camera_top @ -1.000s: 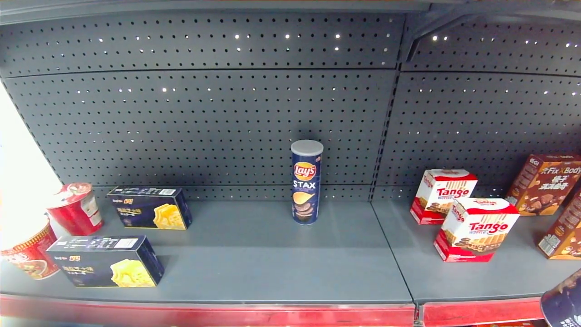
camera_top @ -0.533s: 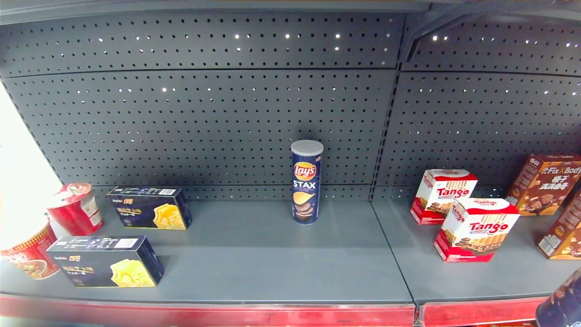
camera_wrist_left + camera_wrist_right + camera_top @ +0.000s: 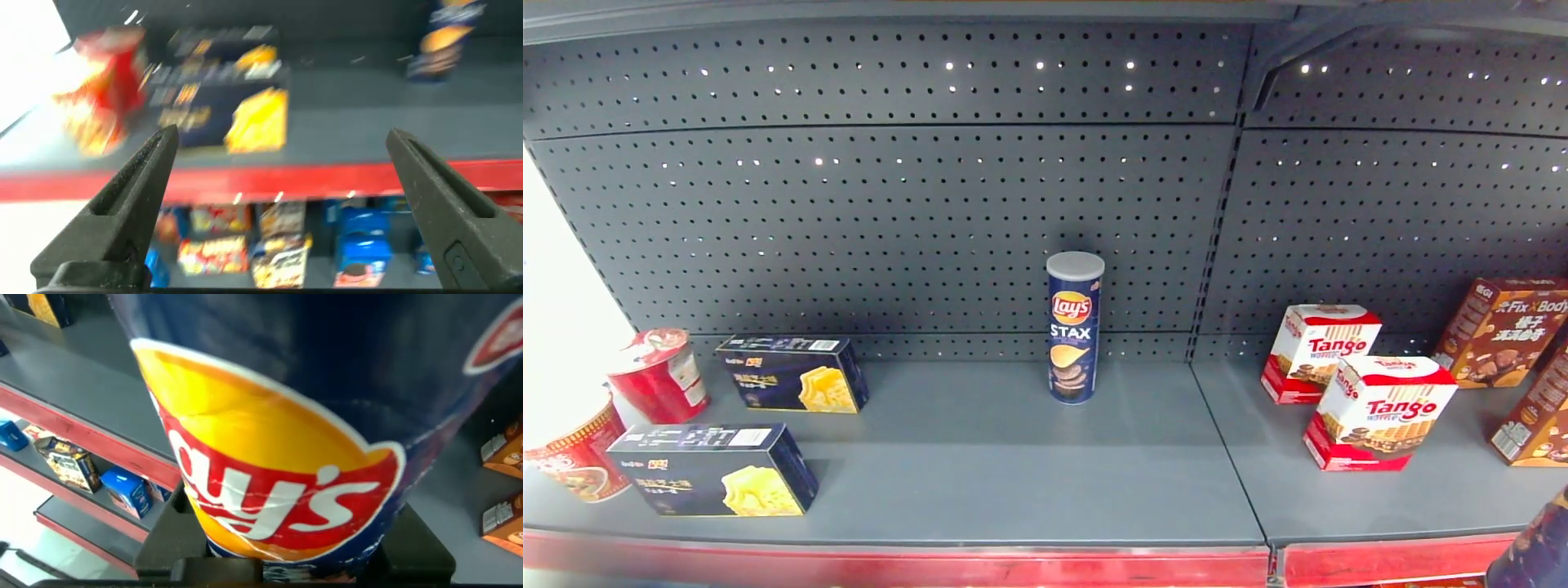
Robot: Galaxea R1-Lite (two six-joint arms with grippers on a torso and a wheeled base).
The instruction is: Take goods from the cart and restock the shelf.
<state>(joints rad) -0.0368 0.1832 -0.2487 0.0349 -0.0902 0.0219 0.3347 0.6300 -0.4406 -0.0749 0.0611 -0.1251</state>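
Fingers (image 3: 425,547) on the right hold the chip can (image 3: 270,482) slightly lower.

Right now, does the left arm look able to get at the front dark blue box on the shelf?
Probably yes. The left gripper is open and faces the front dark blue box, which lies at the shelf edge with nothing in front of it.

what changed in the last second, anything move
The held can, at the lower right corner of the head view, edged slightly left and down, and its paler end turned out of sight. Nothing was let go or newly taken. The shelf can, boxes and cups stayed where they were.
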